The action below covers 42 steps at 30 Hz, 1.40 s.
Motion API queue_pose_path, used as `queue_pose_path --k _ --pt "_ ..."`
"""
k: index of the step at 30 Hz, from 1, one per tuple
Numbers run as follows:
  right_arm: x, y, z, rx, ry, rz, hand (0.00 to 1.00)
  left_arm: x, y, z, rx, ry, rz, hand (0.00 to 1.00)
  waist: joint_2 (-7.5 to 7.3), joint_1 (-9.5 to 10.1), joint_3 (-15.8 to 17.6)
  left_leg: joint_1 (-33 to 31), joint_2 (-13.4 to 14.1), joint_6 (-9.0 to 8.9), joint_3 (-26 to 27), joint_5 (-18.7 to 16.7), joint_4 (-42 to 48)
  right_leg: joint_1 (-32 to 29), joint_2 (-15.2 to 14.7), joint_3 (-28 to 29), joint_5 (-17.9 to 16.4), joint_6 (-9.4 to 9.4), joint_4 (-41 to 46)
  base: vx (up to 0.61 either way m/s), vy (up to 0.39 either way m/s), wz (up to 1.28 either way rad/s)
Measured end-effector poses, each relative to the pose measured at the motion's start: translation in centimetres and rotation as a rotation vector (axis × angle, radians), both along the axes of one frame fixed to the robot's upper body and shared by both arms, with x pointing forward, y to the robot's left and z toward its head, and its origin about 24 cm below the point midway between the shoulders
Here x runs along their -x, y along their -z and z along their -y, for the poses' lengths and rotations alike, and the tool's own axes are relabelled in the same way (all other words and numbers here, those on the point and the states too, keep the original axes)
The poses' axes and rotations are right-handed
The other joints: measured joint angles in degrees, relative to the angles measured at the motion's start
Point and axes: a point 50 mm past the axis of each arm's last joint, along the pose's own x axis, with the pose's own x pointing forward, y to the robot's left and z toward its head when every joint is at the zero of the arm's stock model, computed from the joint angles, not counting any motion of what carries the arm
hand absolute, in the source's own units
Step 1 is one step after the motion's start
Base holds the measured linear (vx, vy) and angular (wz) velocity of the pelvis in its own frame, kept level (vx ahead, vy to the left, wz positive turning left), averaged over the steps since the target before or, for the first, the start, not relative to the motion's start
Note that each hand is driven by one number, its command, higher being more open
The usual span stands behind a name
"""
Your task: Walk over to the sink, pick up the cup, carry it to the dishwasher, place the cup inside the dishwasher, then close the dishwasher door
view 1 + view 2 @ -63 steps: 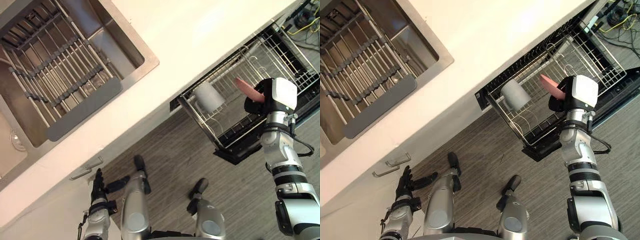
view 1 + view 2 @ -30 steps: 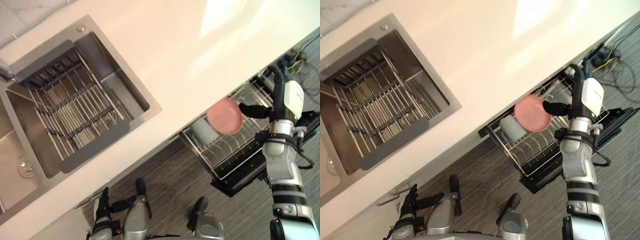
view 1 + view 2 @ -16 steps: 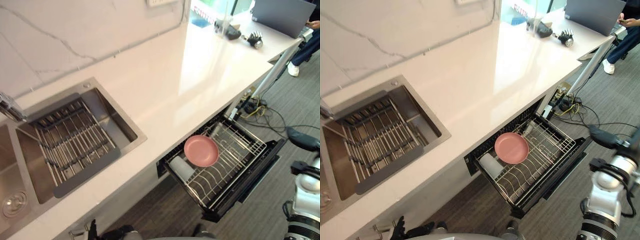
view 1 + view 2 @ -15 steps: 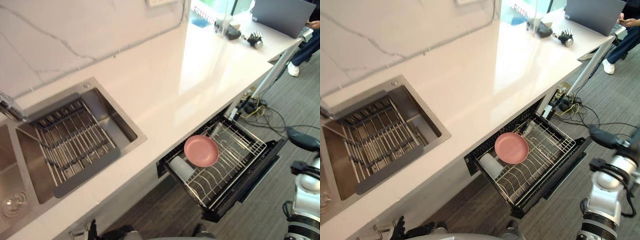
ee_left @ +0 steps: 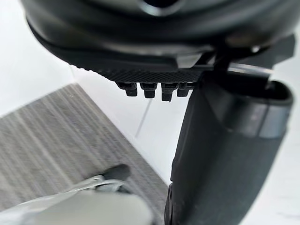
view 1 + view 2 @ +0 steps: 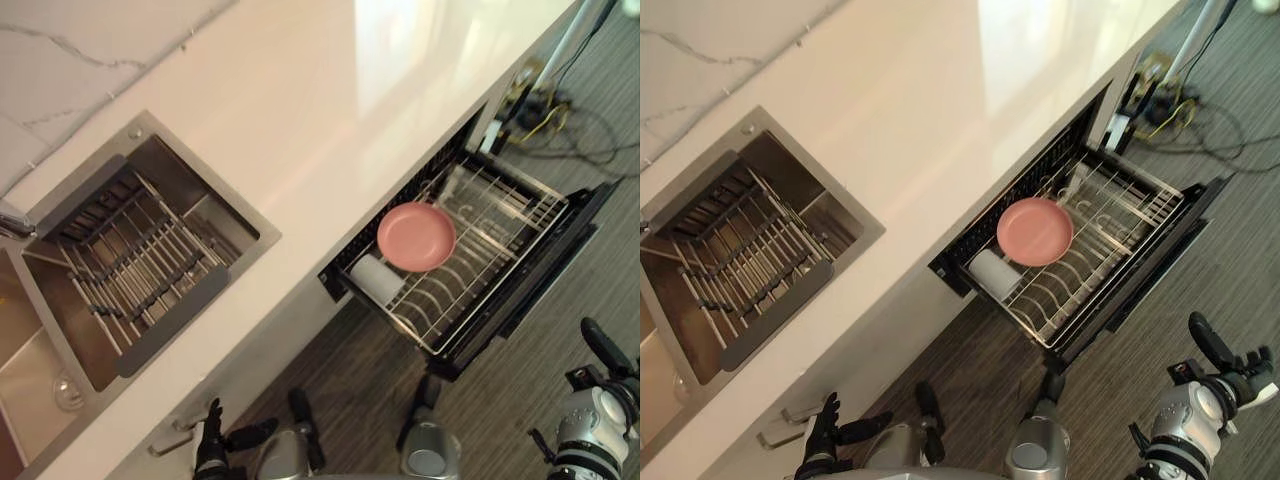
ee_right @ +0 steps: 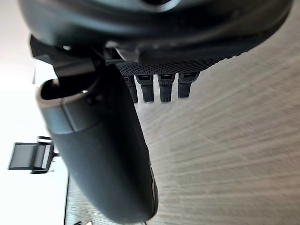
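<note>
Right hand (image 6: 1218,355) has drawn back from the pulled-out wire dishwasher rack (image 6: 500,205), loosely open, empty; left hand (image 6: 823,428) open too. Pale grey cup (image 6: 377,278) lies sideways in rack; black dishwasher door (image 6: 548,262) nearer right hand.

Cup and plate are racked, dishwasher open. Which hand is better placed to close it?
Right. The right hand is beside the open dishwasher door, open and empty; the left hand hangs far off, below the sink.
</note>
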Motion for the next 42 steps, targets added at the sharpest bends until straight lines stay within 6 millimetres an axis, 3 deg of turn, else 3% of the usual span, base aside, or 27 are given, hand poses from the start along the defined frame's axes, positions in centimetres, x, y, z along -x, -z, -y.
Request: queue_pose_path --k 3,7,11,18,23,25,26,27,31,34,36,37,38,40,41,42 --pt "-2.0 -2.4 0.6 0.072 -0.067 0.086 0.00 -1.4 -0.5 0.9 0.013 0.044 0.051 1.00 2.33 0.00 3.28 -1.32 -1.46 0.80 -0.69 0.48 -0.15 -1.28 -1.67 -0.28 0.11 0.29 1.05 0.00 0.048 0.16" --pt "-4.4 -5.4 1.2 0.177 -0.139 0.167 0.00 -2.0 -0.8 2.0 0.024 0.098 0.092 1.00 4.55 0.14 5.02 -2.40 -3.38 1.58 -2.14 0.74 -0.24 -2.51 -4.19 -0.86 -0.54 1.17 3.47 -0.01 0.048 0.20" --pt "-4.7 -6.3 1.5 0.233 -0.168 0.160 0.00 -2.1 -0.9 2.1 0.024 0.114 0.103 1.00 5.21 -0.15 5.23 -2.79 -5.25 2.58 -3.32 1.16 -0.56 -3.29 -6.82 -1.39 -1.55 1.86 6.46 -0.01 0.053 0.23" --pt "-5.7 -8.8 2.4 0.304 -0.171 0.170 0.00 -2.2 -0.9 2.5 0.065 0.104 0.118 1.00 6.87 -0.29 5.19 -2.82 -10.31 4.85 -10.59 2.96 -0.69 -0.93 -14.89 -6.98 -5.33 3.55 15.67 -0.06 0.063 0.56" --pt "-9.4 -10.9 1.5 0.359 -0.274 0.116 0.00 -1.0 -0.5 2.7 0.089 0.100 0.083 1.00 8.63 0.26 3.87 -1.96 -12.75 5.17 -16.37 4.59 -1.43 4.07 -18.40 -13.32 -6.92 4.34 18.89 -0.05 0.043 0.65" --pt "-11.1 -12.6 0.6 0.453 -0.384 0.070 0.00 0.3 -0.1 3.3 0.110 0.086 0.052 1.00 10.31 1.49 2.57 -1.32 -12.92 5.39 -17.98 5.25 -1.90 6.14 -18.64 -15.38 -7.02 4.52 18.86 -0.02 0.003 0.36" --pt "-11.8 -12.8 0.0 0.480 -0.437 0.061 1.00 0.5 0.0 3.4 0.114 0.084 0.048 1.00 10.66 1.85 2.29 -1.11 -12.91 5.53 -18.26 5.44 -1.92 6.65 -18.62 -15.80 -7.04 4.61 18.85 -0.01 -0.025 0.25" --pt "-12.5 -13.0 -0.6 0.480 -0.441 0.051 1.00 0.6 0.0 3.7 0.123 0.083 0.043 1.00 11.39 2.84 1.64 -0.67 -12.84 5.48 -18.78 5.72 -2.04 7.35 -18.41 -16.46 -7.16 4.73 18.80 0.00 -0.022 0.14" --pt "-12.6 -11.9 -0.9 0.497 -0.477 -0.017 1.00 1.4 0.3 3.7 0.125 0.074 0.019 1.00 10.98 3.02 1.21 -0.04 -11.58 5.20 -18.85 6.29 -2.80 8.10 -16.97 -16.69 -7.18 4.62 18.17 0.00 -0.049 -0.02" --pt "-11.9 -8.8 -1.8 0.443 -0.506 -0.077 1.00 2.2 0.7 3.3 0.122 0.050 -0.004 1.00 9.73 4.29 -0.91 0.21 -9.28 4.56 -18.17 6.25 -2.82 8.60 -13.46 -16.76 -6.73 3.85 15.44 0.00 -0.068 -0.14" --pt "-9.7 -4.8 -2.2 0.367 -0.496 -0.116 1.00 2.6 0.8 2.7 0.134 0.012 -0.014 1.00 8.03 5.20 -1.65 0.96 -7.51 3.76 -18.14 5.94 -2.82 10.13 -10.75 -17.24 -6.24 3.40 12.94 0.03 -0.091 -0.14" --pt "-8.0 -1.8 -3.0 0.289 -0.472 -0.123 1.00 3.1 1.0 2.2 0.142 -0.032 -0.025 1.00 6.30 5.96 -2.37 1.31 -6.52 3.26 -18.11 5.73 -2.82 10.84 -9.28 -17.45 -6.10 3.21 11.57 0.03 -0.066 -0.07" --pt "-7.0 -0.2 -3.3 0.235 -0.454 -0.127 1.00 3.4 1.1 1.8 0.150 -0.057 -0.032 1.00 5.37 6.18 -2.77 1.42 -6.04 3.04 -18.11 5.61 -2.82 11.13 -8.66 -17.53 -6.05 3.13 11.01 0.05 -0.104 -0.12" --pt "-2.1 5.6 -4.7 -0.009 -0.342 -0.175 1.00 4.4 1.3 0.7 0.170 -0.137 -0.052 1.00 2.43 6.57 -3.58 2.01 -4.81 2.30 -17.53 5.10 -2.82 11.97 -6.76 -17.27 -5.62 2.73 8.92 0.04 -0.113 -0.17" --pt "-0.7 6.8 -4.9 -0.055 -0.311 -0.197 1.00 4.6 1.4 0.5 0.178 -0.156 -0.058 1.00 1.35 6.58 -3.46 2.04 -4.49 2.09 -17.18 4.94 -2.81 11.94 -6.32 -17.03 -5.36 2.61 8.26 0.02 -0.076 -0.34" --pt "2.2 8.9 -5.5 -0.136 -0.243 -0.243 1.00 5.2 1.6 0.1 0.196 -0.204 -0.074 1.00 0.56 6.64 -3.78 2.30 -3.79 1.77 -16.02 4.66 -2.81 11.95 -5.32 -15.99 -4.60 2.38 6.70 0.02 -0.053 -0.47"
